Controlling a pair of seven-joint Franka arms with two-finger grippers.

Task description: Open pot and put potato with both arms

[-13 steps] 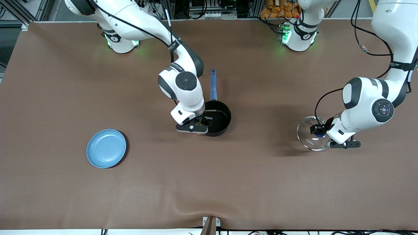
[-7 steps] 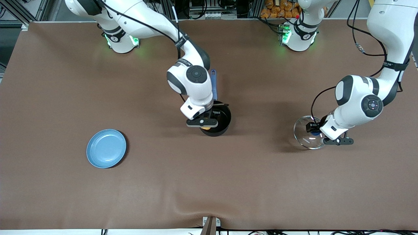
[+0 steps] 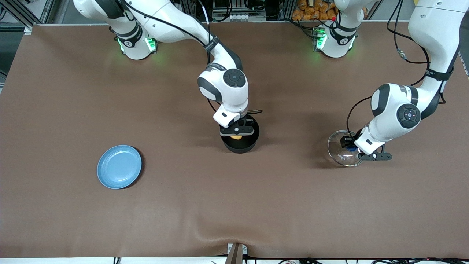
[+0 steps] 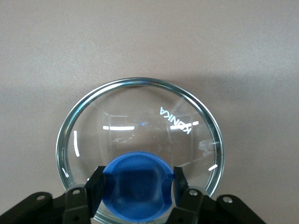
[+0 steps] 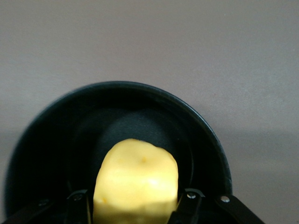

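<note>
**Potato over the pot — the drop is next**

The right hand (image 3: pixel 236 133) hangs directly above the small round black saucepan (image 3: pixel 240 144), clamped on the small oval yellow-orange potato (image 5: pixel 136 181). In the right wrist view the potato fills the space between the fingers, with the dark open mouth of the pan right beneath it. The pan sits uncovered near the middle of the brown surface (image 3: pixel 183 205).

Toward the left arm's end of the surface, the left hand (image 3: pixel 352 148) grips the blue knob (image 4: pixel 136 185) of the clear glass lid (image 4: pixel 140 140), fingers pressed on both sides of it. The lid is low over the surface, or perhaps resting on it — I cannot tell which — and well apart from the pan. A flat light-blue plate (image 3: pixel 119 167) lies toward the right arm's end, nearer the front camera than the pan, and plays no part.

So the opening looks done, and placing the potato is the step in hand. The next move calls for the right fingers to part, perhaps after a little descent, so the potato lands inside rather than bouncing off the rim.
</note>
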